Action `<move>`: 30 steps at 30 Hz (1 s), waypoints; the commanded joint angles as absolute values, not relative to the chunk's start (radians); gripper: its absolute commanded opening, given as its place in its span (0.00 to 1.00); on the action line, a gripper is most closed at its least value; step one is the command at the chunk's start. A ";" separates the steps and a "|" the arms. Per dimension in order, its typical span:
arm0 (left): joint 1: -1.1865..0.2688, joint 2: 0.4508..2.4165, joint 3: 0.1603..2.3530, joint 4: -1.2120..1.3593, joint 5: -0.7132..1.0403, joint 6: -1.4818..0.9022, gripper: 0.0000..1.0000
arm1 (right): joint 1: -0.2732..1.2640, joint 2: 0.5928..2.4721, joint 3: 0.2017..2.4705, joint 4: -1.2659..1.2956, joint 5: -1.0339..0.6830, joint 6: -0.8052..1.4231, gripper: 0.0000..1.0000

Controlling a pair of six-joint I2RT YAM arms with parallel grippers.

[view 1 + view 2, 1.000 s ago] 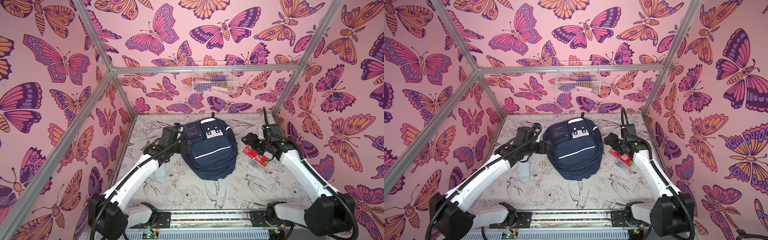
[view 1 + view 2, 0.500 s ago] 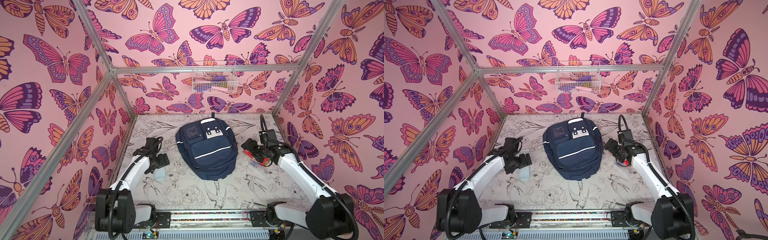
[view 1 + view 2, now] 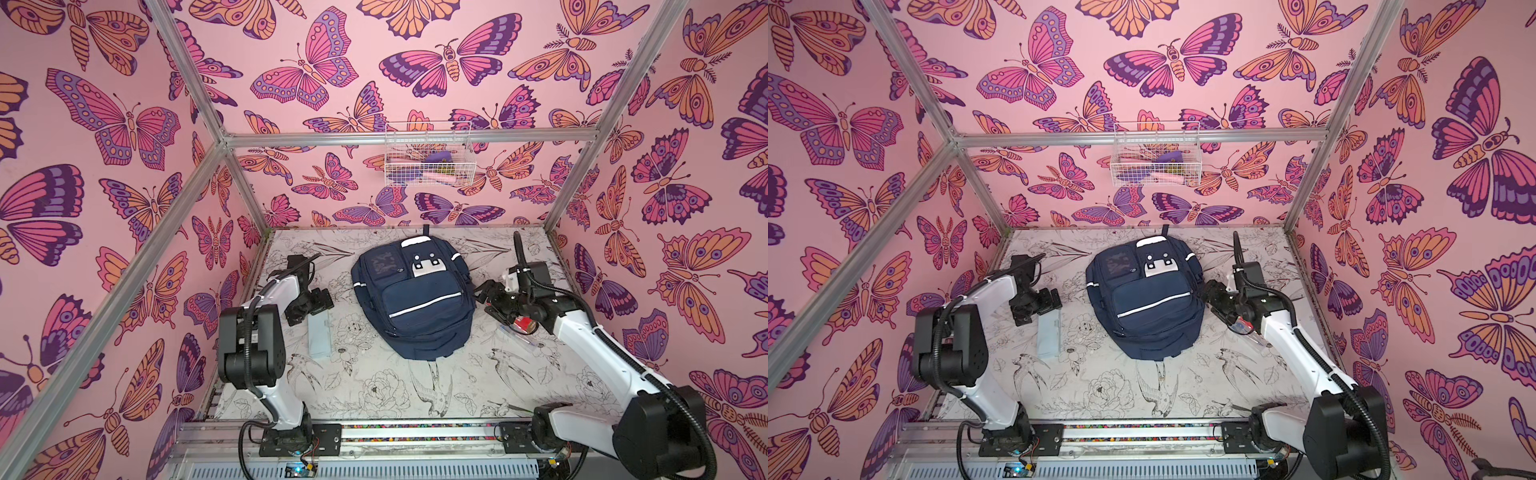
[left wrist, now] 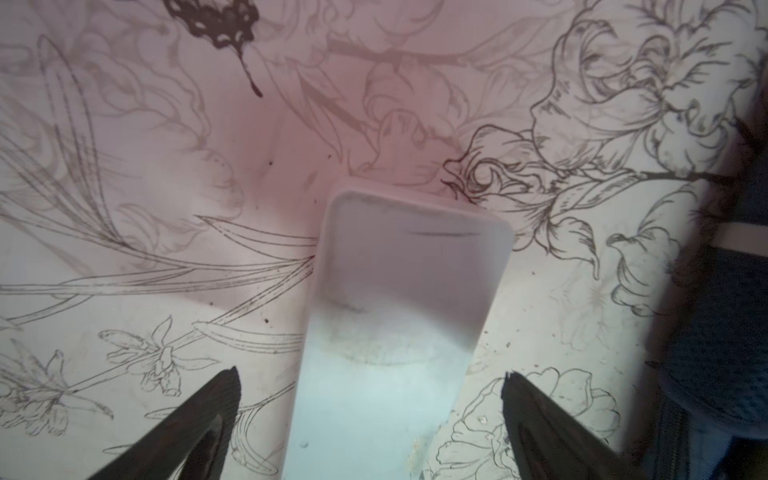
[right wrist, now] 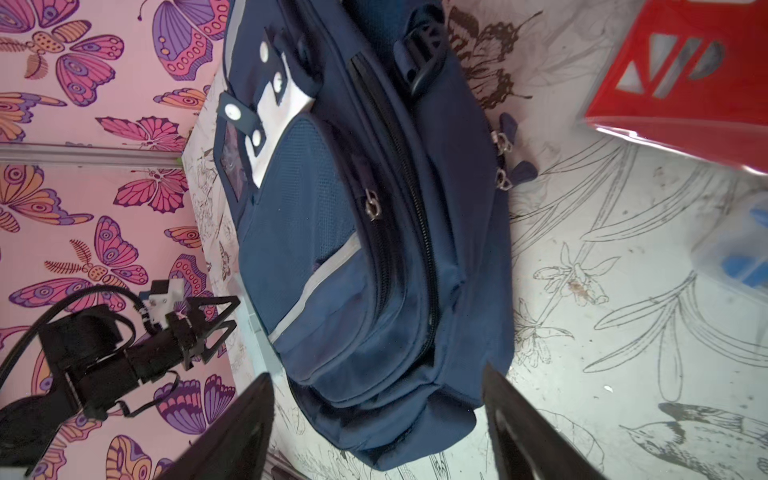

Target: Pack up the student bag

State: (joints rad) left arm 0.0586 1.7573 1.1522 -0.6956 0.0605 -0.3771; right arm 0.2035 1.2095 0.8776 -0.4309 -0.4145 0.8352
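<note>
Inspector 1: While your student bag (image 3: 413,299) lies flat at mid-table, top loop toward the back wall, what crowds it?

Inspector 2: Your left gripper (image 3: 319,304), jaws wide and empty, hangs over the far end of a pale box (image 3: 320,336) lying beside the bag's left side. Your right gripper (image 3: 484,297), jaws parted and holding nothing, sits just beside the bag's right edge; a red packet (image 3: 524,323) lies under that arm.

The student bag (image 3: 415,307) lies flat on the bench (image 3: 374,395); the left end effector (image 3: 311,305) is near a pale box (image 3: 320,338).
</note>
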 commanded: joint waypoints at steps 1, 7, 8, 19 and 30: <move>0.055 1.795 1.183 -0.707 0.042 -0.352 1.00 | 0.215 1.143 0.871 -0.419 -0.463 0.796 0.82; 0.020 1.844 1.190 -0.694 -0.015 -0.351 0.97 | 0.263 1.047 0.801 -0.295 -0.505 0.853 0.85; 0.012 1.851 1.194 -0.691 -0.029 -0.351 0.95 | 0.278 1.038 0.794 -0.281 -0.504 0.851 0.85; -0.018 1.843 1.205 -0.696 -0.104 -0.350 0.63 | 0.494 1.018 0.774 -0.205 -0.416 0.887 0.81; -0.055 1.598 1.238 -0.700 0.215 -0.507 0.36 | 0.758 1.260 1.052 -0.322 -0.362 0.704 0.78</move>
